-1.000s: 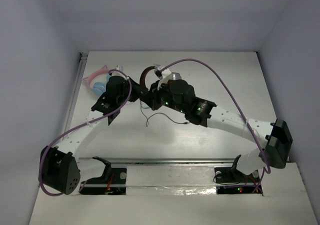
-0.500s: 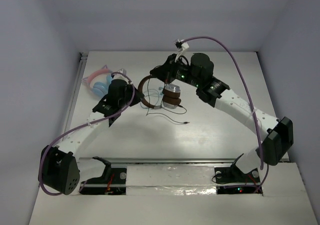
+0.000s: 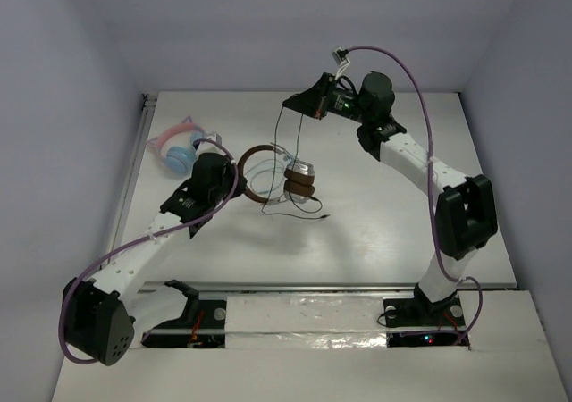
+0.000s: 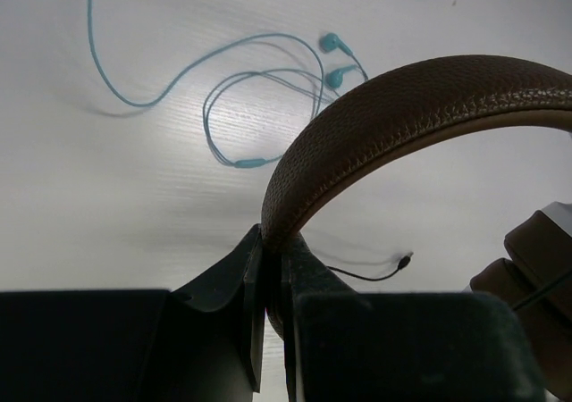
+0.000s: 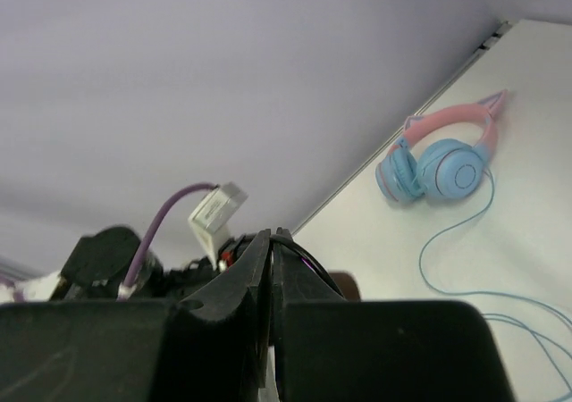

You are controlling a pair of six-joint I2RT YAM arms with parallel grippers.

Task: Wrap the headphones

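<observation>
The headphones (image 3: 277, 180) have a brown headband (image 4: 402, 107), brown ear pads (image 3: 301, 188) and silver cups. My left gripper (image 3: 236, 175) is shut on the headband, as the left wrist view (image 4: 273, 252) shows, and holds the band on edge above the table. My right gripper (image 3: 290, 105) is raised high behind the headphones and is shut on the thin black cable (image 5: 308, 261). The cable (image 3: 282, 138) hangs loosely from it down to the ear cups. The cable's loose end with its plug (image 3: 327, 215) lies on the table and also shows in the left wrist view (image 4: 407, 258).
Pink-and-blue cat-ear headphones (image 3: 176, 149) lie at the back left by the wall and show in the right wrist view (image 5: 442, 156). Thin teal earbuds (image 4: 335, 46) with a looped cable lie on the table under the headband. A metal rail (image 3: 304, 288) crosses the near edge.
My right gripper has risen and swung back from over the headphones, drawing the black cable up. The headphones, once hidden under it, now show, shifted slightly nearer in my left gripper.
</observation>
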